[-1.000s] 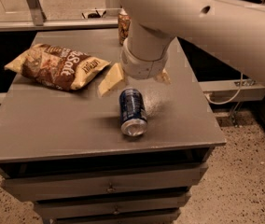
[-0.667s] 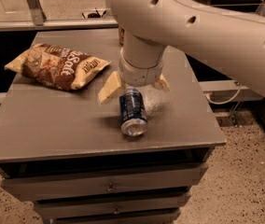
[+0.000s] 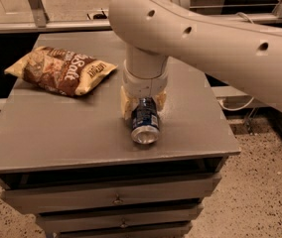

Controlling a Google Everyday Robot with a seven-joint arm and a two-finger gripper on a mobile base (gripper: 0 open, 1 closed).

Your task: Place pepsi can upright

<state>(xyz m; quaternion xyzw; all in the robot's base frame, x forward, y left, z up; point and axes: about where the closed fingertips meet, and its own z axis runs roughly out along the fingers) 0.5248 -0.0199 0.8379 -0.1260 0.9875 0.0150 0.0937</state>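
Observation:
The pepsi can (image 3: 145, 121) is dark blue and lies on its side on the grey cabinet top (image 3: 56, 133), silver end towards the front edge. My gripper (image 3: 142, 103) is down over the can's far half. Its yellowish fingers (image 3: 125, 105) are to the can's left and right, still closing in on it. The can still rests on the surface. The arm hides the can's far end.
A brown and yellow chip bag (image 3: 61, 69) lies at the back left of the top. The cabinet's front edge (image 3: 111, 162) is just in front of the can, with drawers below. My big white arm (image 3: 215, 38) spans the right and back.
My gripper has come down over the can and its fingers have drawn in from a wide spread towards the can's sides. The can has shifted slightly to the right.

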